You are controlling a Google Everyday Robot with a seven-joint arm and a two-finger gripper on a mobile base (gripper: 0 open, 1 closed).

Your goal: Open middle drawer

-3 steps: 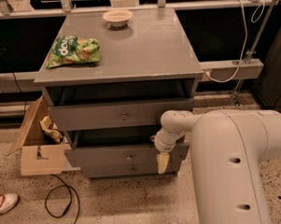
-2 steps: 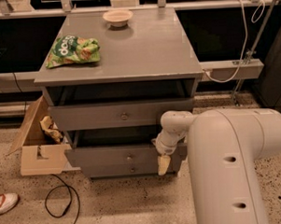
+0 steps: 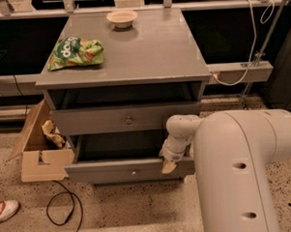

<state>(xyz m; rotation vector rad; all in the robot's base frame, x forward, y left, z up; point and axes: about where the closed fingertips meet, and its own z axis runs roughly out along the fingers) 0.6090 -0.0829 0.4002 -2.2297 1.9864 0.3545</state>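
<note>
The middle drawer (image 3: 104, 171) of the grey cabinet is pulled partly out. Its low front panel has a small round knob (image 3: 134, 172), and its dark interior (image 3: 120, 145) shows behind the panel. My gripper (image 3: 169, 164) is at the right end of the front panel, at its top edge, with the white wrist (image 3: 181, 131) reaching down from the right. The taller top drawer (image 3: 92, 121) with its bigger knob (image 3: 129, 120) is also slightly out. The lowest drawer is hidden beneath the middle one.
A green chip bag (image 3: 76, 52) and a small bowl (image 3: 122, 17) lie on the cabinet top (image 3: 147, 50). An open cardboard box (image 3: 38, 151) stands left of the drawers. A black cable (image 3: 62, 208) and a shoe (image 3: 5, 210) lie on the floor. My arm's big white body (image 3: 244, 171) fills the lower right.
The middle drawer's front panel has come a little further out toward the camera, and my gripper and wrist have moved with it. The top drawer has not moved.
</note>
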